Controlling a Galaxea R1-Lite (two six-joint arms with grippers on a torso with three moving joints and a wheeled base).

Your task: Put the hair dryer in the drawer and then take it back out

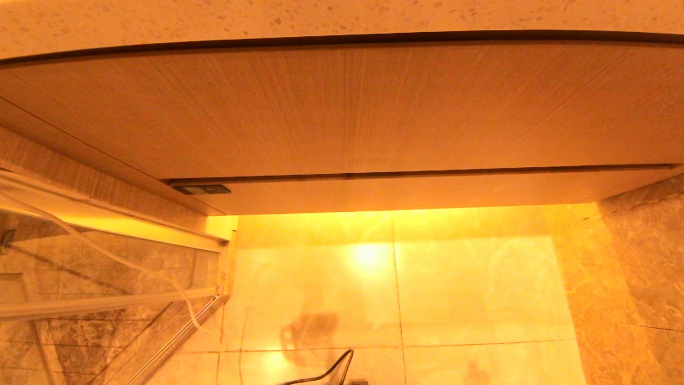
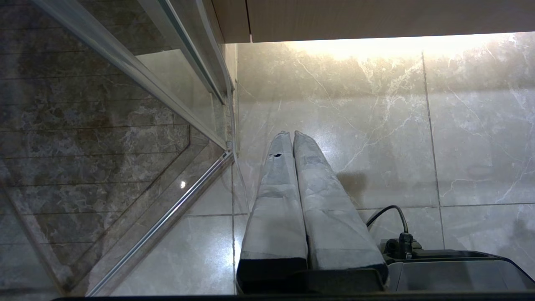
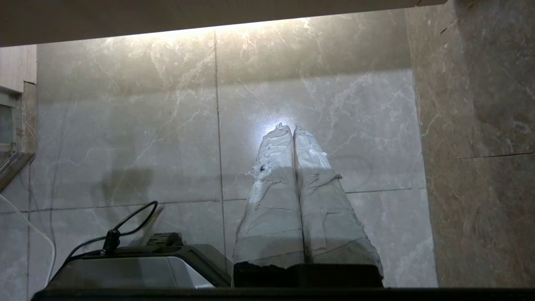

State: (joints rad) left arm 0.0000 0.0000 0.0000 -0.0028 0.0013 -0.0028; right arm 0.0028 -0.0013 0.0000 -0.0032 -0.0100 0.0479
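The drawer is the low light wood front under the taller wood panel, and it is closed flush. The hair dryer is out of view. Neither gripper shows in the head view. Down near the pale floor tiles, my left gripper hangs with its taped fingers pressed together and nothing between them. My right gripper hangs the same way over the tiles, shut and empty. Both are in front of the cabinet.
A speckled stone counter tops the cabinet. A glass shower screen with a metal frame stands at the left, with a thin white cable hanging across it. A brown marble wall closes the right. The robot's base sits low between the arms.
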